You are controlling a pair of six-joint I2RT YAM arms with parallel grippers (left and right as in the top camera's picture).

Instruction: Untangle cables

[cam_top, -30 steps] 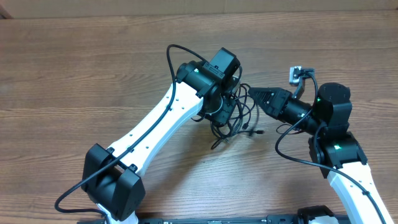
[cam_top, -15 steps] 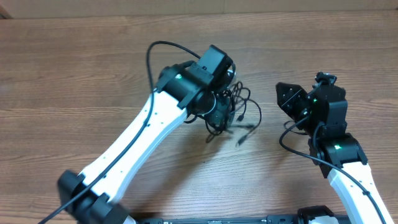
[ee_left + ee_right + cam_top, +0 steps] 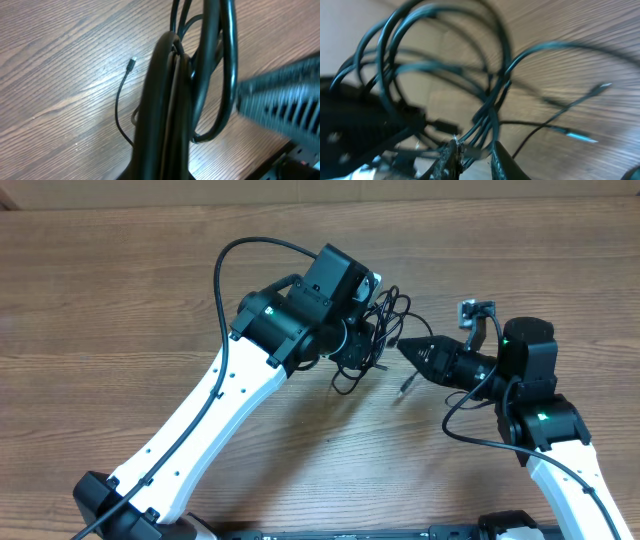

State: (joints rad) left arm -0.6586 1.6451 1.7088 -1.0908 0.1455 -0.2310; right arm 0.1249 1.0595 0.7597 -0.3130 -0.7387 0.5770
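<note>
Holding cables (image 3: 391, 310) centre frame: left claw (image 3: 362, 345) clamped on them. Grip of right claw (image 3: 408, 348) indeterminate; best drawing one out slowly.

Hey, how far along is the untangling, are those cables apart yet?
Nothing looks separated yet: the cables form one knotted clump of loops. In hand: the left gripper is clamped on the clump, and the right gripper has its tips among the strands, though the blurred wrist view leaves its grip unclear. Several plug ends hang loose. Left to do: pulling every cord apart.
</note>
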